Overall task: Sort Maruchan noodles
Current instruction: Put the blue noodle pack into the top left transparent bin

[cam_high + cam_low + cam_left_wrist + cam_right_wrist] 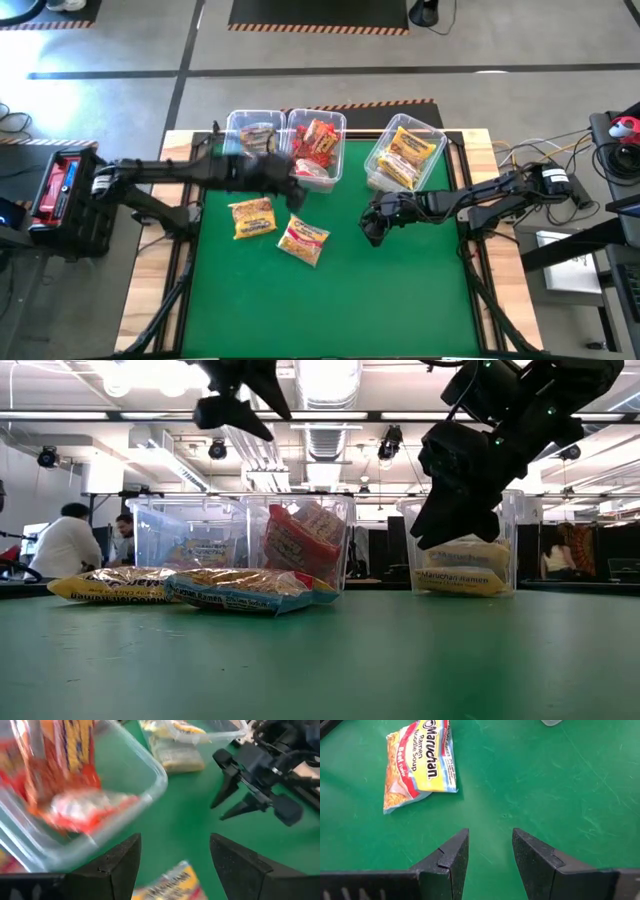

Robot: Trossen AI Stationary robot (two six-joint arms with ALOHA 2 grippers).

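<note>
Noodles lie loose on the desk; both empty pincers, left and right, stand apart, and could collide reaching for one packet.

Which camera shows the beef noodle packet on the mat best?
The right wrist view: the beef packet lies flat, label readable, ahead of the open right gripper. The high view shows it small, the low view edge-on, the left wrist view only a corner.
</note>
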